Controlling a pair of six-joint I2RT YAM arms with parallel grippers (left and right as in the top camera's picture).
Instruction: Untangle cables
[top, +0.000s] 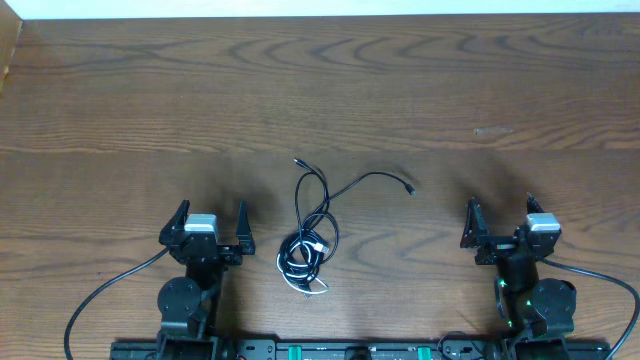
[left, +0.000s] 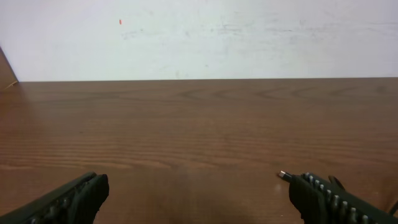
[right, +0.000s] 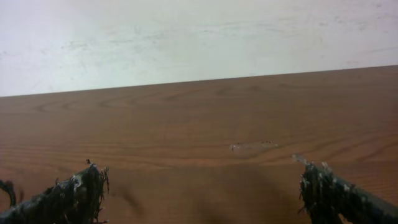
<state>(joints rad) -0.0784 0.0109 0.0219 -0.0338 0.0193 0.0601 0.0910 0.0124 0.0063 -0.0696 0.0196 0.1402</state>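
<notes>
The cables (top: 313, 236) lie tangled on the wooden table, front centre, in the overhead view. They are thin black cords with a short white one coiled at the bottom. One black end (top: 299, 162) points back-left and another plug end (top: 410, 189) reaches right. My left gripper (top: 211, 222) is open and empty to the left of the tangle. My right gripper (top: 500, 217) is open and empty to the right of it. In the left wrist view the gripper (left: 196, 193) is open, and a small plug tip (left: 284, 175) shows by its right finger. In the right wrist view the gripper (right: 202, 193) is open over bare wood.
The wooden table (top: 320, 90) runs back to a white wall. A pale scuff mark (right: 252, 146) lies on the wood ahead of my right gripper. Thick black arm wires (top: 100, 295) trail by both arm bases at the front edge.
</notes>
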